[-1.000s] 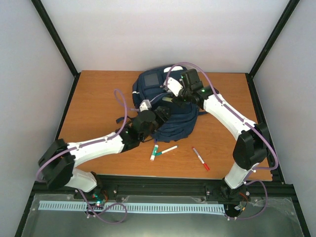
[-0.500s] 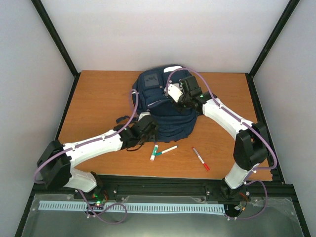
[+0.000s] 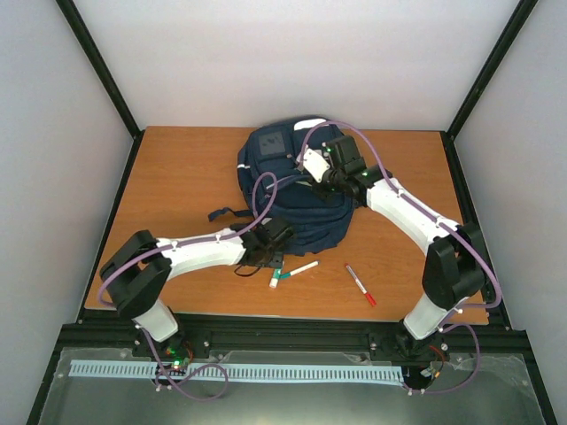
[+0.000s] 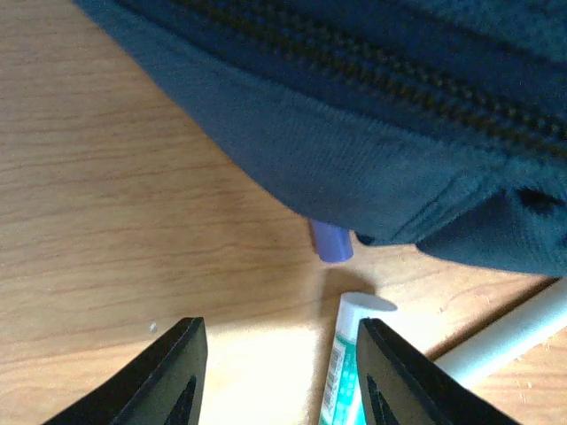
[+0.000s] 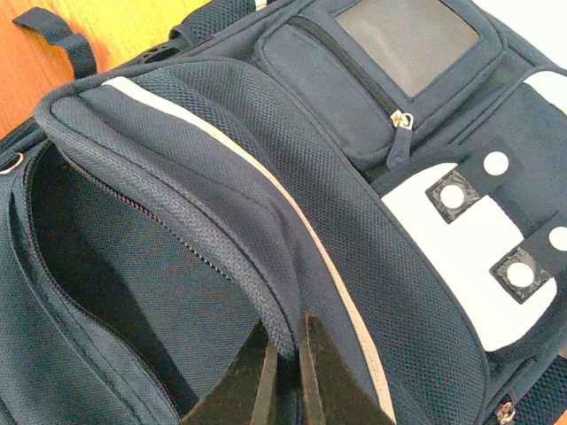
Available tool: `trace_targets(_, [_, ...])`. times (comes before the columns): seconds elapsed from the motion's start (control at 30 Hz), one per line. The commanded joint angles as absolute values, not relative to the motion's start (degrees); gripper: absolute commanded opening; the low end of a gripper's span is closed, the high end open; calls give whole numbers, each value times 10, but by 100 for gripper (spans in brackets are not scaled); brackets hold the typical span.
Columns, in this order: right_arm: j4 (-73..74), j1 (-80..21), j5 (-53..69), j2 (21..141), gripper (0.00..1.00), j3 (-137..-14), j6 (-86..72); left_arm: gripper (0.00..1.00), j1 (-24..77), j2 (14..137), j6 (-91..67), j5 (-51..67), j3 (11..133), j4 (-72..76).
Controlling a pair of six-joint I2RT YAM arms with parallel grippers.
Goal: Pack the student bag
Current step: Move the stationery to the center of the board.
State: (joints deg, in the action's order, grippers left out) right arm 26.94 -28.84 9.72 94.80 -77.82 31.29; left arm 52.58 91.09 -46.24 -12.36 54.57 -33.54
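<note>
The student bag (image 3: 301, 208), navy with a white patch, lies at the back middle of the table with its main compartment gaping. My right gripper (image 3: 321, 175) is above it. In the right wrist view that gripper (image 5: 285, 341) is shut on the zipped rim of the bag's (image 5: 425, 115) flap and holds the mouth apart. My left gripper (image 3: 273, 243) is low at the bag's near edge. In the left wrist view this gripper (image 4: 279, 354) stands open over bare wood, and a green-and-white marker (image 4: 345, 372) lies under its right finger (image 4: 390, 372). A purple cap (image 4: 330, 241) pokes from under the bag (image 4: 354, 133).
The green-and-white marker (image 3: 277, 276) and a white pen (image 3: 303, 267) lie together in front of the bag. A red pen (image 3: 360, 285) lies to their right. A dark strap (image 3: 221, 213) trails off the bag's left side. Black frame rails border the wooden table (image 3: 177, 177).
My left arm has pulled back from over the bag and dropped to the table by the markers, its jaws narrowing somewhat. The right gripper has kept its hold on the flap.
</note>
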Motion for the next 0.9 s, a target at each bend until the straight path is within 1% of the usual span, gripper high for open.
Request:
trace_targets(0.0, [243,-279,98,914,3,-772,294,45,528,949,-452,-122,596,-336])
trace_targets(0.1, [243,-275,102,913,3,-771,294,43,527,972,-456,-128,607,-329])
trace_targets(0.3, [245,-272,108,912,3,-770,290,37,527,1018,-457,-183,647,-358])
trace_targets(0.47, [244,-269,109,913,3,-769,291,31,526,1041,-449,-189,665,-351])
trace_targets(0.73, [245,-268,113,916,3,-768,289,29,520,1090,-443,-200,693,-349])
trace_targets(0.87, [245,-267,113,916,3,-767,291,22,520,1099,-441,-193,696,-343])
